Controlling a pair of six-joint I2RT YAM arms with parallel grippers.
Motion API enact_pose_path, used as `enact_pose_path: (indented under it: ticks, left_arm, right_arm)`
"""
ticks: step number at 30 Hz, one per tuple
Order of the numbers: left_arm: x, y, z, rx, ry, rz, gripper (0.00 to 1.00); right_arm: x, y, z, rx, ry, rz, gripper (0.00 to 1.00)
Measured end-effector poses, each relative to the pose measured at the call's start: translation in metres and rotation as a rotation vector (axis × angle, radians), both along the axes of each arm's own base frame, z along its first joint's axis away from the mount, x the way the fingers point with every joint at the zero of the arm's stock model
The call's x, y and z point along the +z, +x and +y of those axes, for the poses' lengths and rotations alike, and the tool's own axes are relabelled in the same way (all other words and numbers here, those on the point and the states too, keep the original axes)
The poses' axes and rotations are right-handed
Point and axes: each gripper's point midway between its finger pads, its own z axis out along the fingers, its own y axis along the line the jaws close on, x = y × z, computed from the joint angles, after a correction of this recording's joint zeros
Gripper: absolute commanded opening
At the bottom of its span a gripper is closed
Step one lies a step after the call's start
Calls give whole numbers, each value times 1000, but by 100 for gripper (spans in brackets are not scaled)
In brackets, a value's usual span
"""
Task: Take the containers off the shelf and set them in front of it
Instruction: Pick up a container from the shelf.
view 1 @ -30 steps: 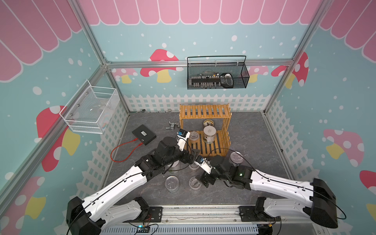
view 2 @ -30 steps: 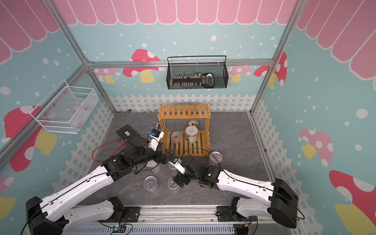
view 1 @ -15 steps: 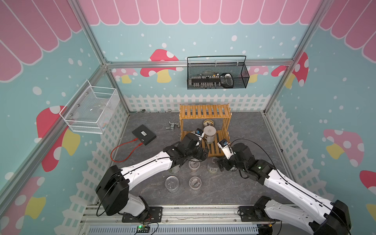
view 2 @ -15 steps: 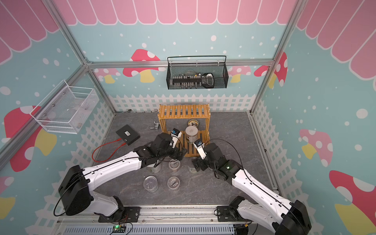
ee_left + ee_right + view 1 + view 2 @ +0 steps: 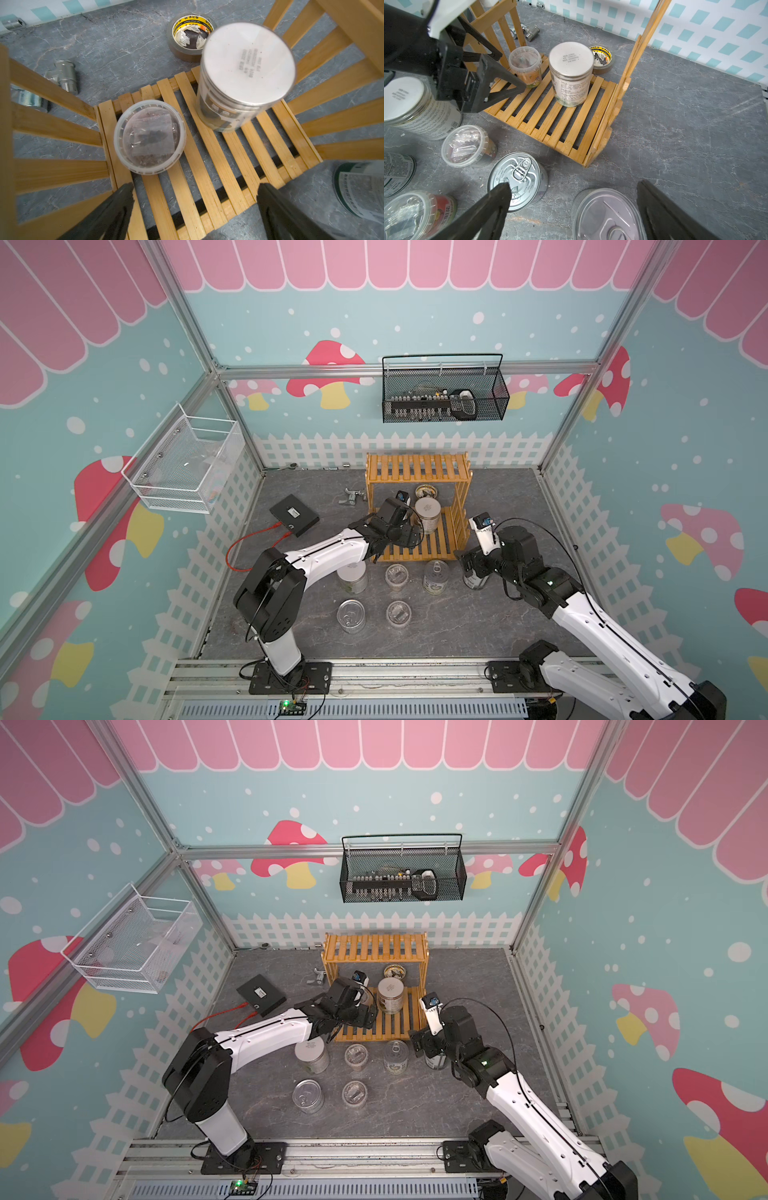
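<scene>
me: left claw (image 5: pixel 195 189) spread, empty | clear jar (image 5: pixel 149 137) upright on the lower tier of the shelf (image 5: pixel 417 466), mid-frame in a top view, just ahead of left claw, which is nearer (right claw (image 5: pixel 572 187), also spread, hangs over a tin (image 5: pixel 608 214)) | on shelf: 1 clear jar, 1 white-lidded jar (image 5: pixel 247 62) | floor: 3 tins, 2 clear, 1 white-lidded

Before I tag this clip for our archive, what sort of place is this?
Probably a staged robot test cell: aluminium frame with mushroom-print walls, left arm and right arm bolted to a rail, a wooden shelf.
</scene>
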Motion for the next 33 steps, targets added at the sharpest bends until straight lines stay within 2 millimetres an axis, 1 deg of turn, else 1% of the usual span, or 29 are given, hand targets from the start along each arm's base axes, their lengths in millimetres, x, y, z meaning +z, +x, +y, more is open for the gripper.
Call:
enact_pose_path:
  ticks: [5,12,19,28,33]
  left_arm:
    - [-6,10,5,38,47,-13,96]
    - [-11,24,7,73,80,-12,91]
    - [-21,36,12,101,95,6,91]
    - [-24,48,14,156,109,5,91]
    - [-25,51,17,188,120,2,94]
  right_arm:
    - [0,1,-1,3,10,6,99]
    - [-2,3,2,20,26,14,99]
    - [-1,4,2,25,37,7,99]
    - [-3,5,0,29,35,11,99]
    - [-3,6,1,39,43,11,99]
